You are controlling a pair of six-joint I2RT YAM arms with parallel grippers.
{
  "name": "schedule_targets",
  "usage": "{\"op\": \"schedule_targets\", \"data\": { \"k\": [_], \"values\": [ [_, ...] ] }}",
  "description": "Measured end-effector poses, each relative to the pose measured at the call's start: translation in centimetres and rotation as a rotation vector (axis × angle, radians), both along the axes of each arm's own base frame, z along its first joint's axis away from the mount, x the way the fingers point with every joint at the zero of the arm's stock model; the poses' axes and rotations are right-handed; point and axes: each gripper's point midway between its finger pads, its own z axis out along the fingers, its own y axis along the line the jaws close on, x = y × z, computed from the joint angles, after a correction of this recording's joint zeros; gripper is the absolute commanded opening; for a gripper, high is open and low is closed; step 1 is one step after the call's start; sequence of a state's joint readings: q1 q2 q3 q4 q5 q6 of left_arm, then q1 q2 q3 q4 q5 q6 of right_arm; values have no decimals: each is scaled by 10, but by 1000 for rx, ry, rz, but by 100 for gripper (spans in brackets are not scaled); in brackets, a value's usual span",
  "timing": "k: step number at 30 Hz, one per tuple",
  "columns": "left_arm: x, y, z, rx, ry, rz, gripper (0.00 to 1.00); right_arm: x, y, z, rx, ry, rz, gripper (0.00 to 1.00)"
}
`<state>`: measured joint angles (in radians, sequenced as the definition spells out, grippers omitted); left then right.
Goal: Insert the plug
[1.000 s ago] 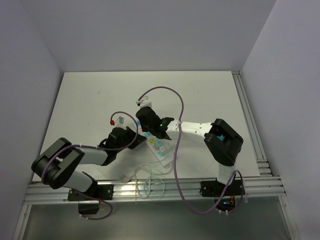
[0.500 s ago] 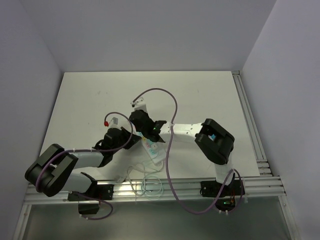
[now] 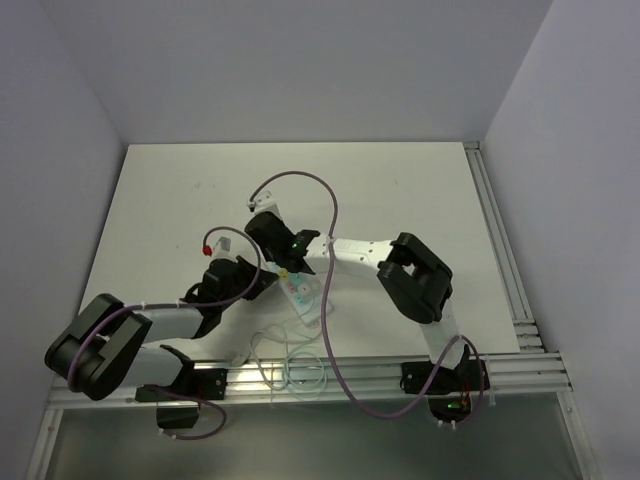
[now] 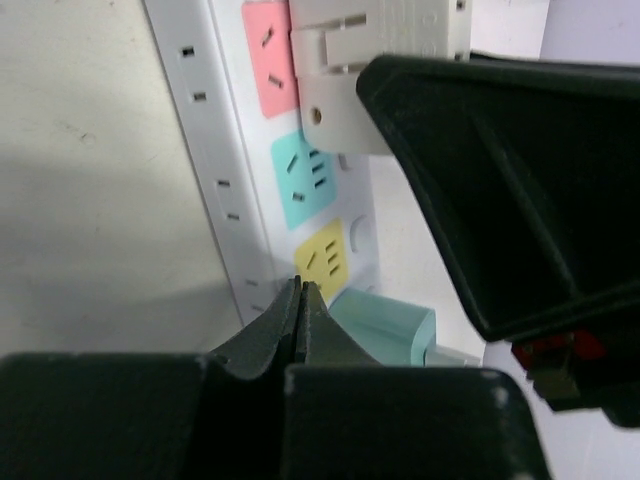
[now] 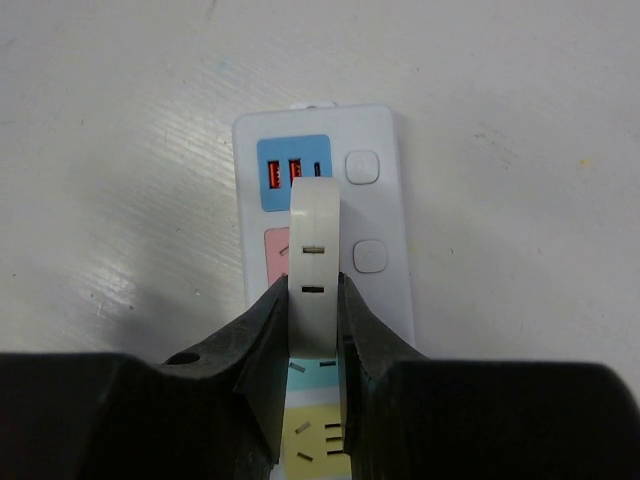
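1. Hold the power strip (image 3: pixel 308 298) flat on the desk (image 3: pixel 400 180) so it cannot slide; it lies near the front edge, between both arms.
2. Bring the white plug (image 5: pixel 313 250) straight down onto the pink socket (image 5: pixel 272 250); line it up with the holes first; push slowly; do not tilt it.
3. The right arm (image 3: pixel 350 252) reaches far across to its left, low over the strip; the right fingers (image 5: pixel 255 335) squeeze the plug just above the pink socket.
4. The left arm (image 3: pixel 165 322) lies low and points at the strip's side; the left fingers (image 4: pixel 275 325) are clenched on nothing; their tip is at the strip's edge by the yellow socket (image 4: pixel 322 258); I cannot tell if it touches.
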<state>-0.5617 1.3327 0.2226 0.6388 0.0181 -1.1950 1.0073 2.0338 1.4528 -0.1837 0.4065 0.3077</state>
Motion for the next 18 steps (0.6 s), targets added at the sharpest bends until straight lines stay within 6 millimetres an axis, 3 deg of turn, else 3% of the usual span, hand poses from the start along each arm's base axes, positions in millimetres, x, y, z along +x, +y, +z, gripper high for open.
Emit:
{"op": "schedule_targets", "data": {
  "k": [7,10,12,16,17,18],
  "values": [
    [-9,13,1,51,-5,12,1,1,1,-9,31,-8,-6,0],
    [-10,18,14,66,-49,17,11,2,1,-5,63,-20,-12,0],
    [-9,22,25,70,-85,26,19,3,1,0,83,-32,-13,12],
    [-10,32,42,92,-137,53,20,4,2,3,104,-38,-12,35],
    [-9,34,47,98,-150,60,20,4,3,3,107,-32,-10,46],
    [-9,36,50,104,-157,64,20,-2,1,-5,92,-1,1,49]
  ]
}}
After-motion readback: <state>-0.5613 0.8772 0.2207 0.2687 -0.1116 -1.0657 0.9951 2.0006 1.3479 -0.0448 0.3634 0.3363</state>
